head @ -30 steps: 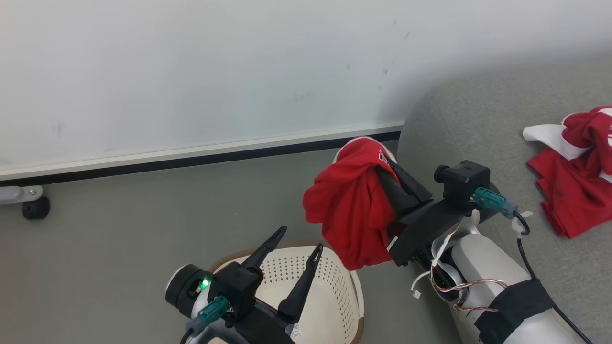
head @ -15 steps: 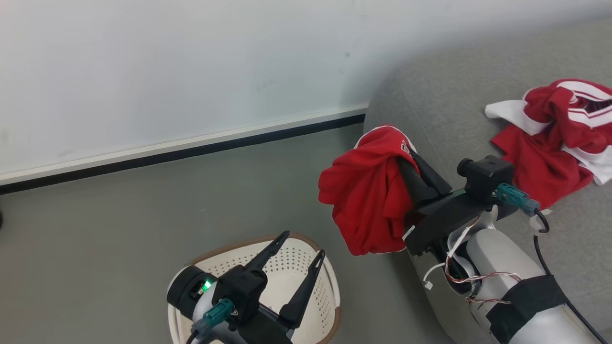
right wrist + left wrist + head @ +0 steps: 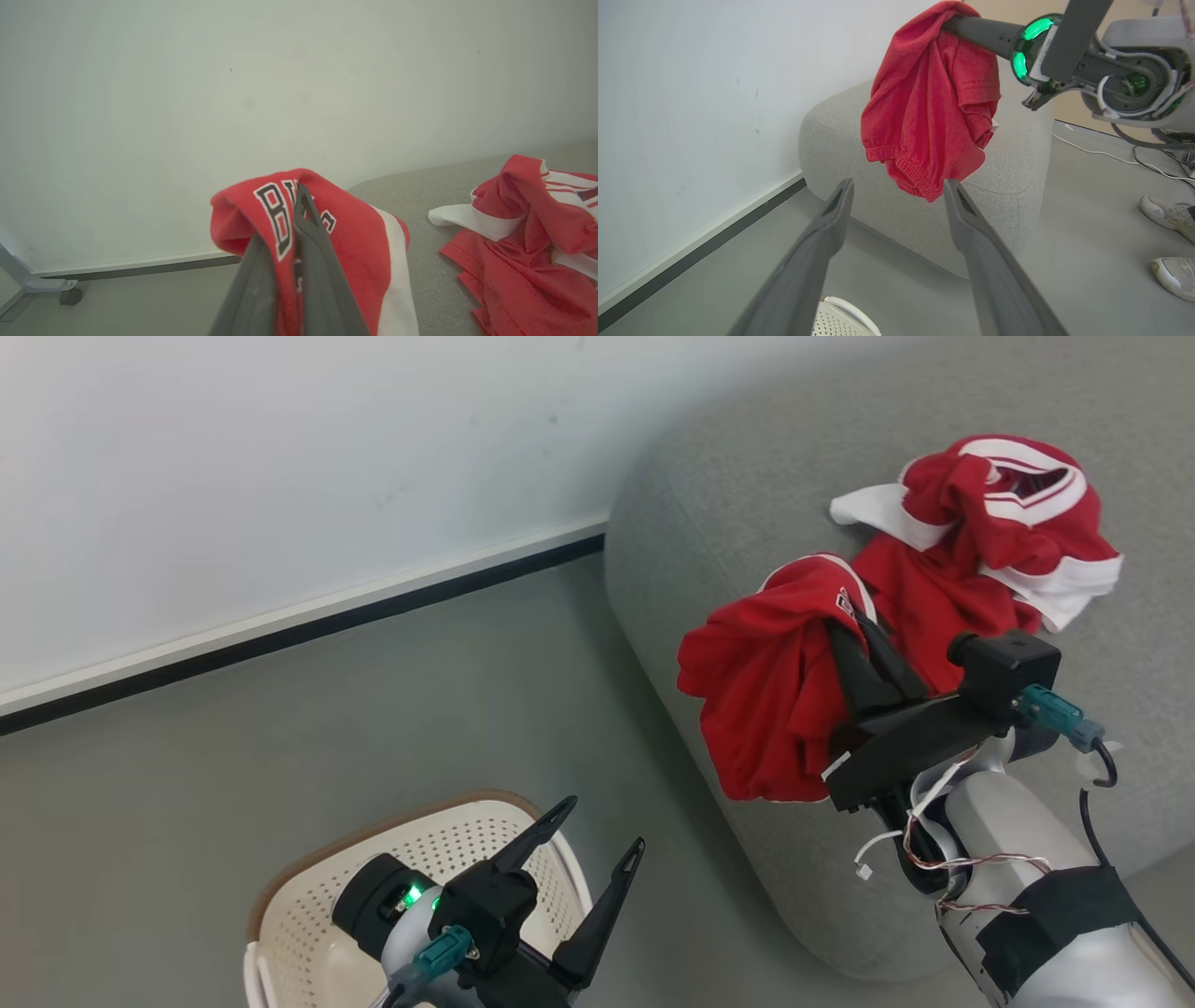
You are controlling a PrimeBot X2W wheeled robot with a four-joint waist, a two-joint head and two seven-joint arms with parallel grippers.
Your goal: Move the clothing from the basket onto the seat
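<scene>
Head view. Judged the carrying step, with release not yet made. Right hand [image 3: 851, 625] at centre right, clamped shut on a bunched red garment [image 3: 766, 709], raised above the left edge of the grey seat [image 3: 728, 485]. Second garment [image 3: 990, 523], red with white trim, crumpled on the seat at upper right, near the held one. Left hand [image 3: 605, 823] at bottom centre, fingers spread wide with nothing between them, above the basket [image 3: 308, 877] at lower left; basket's inside partly hidden. Next, probably: carry toward upper right over the cushion, lower, then let go beside the second garment.

Left wrist view. Held garment at top centre, hanging from the pinch. Long axis near vertical, gathered hem lowest and pointing down. Touching the cushion or not: cannot tell.

Right wrist view. Closed fingers at bottom centre, cloth folded over them, black-and-white lettering [image 3: 275, 210] facing the camera. Second garment at right edge.
</scene>
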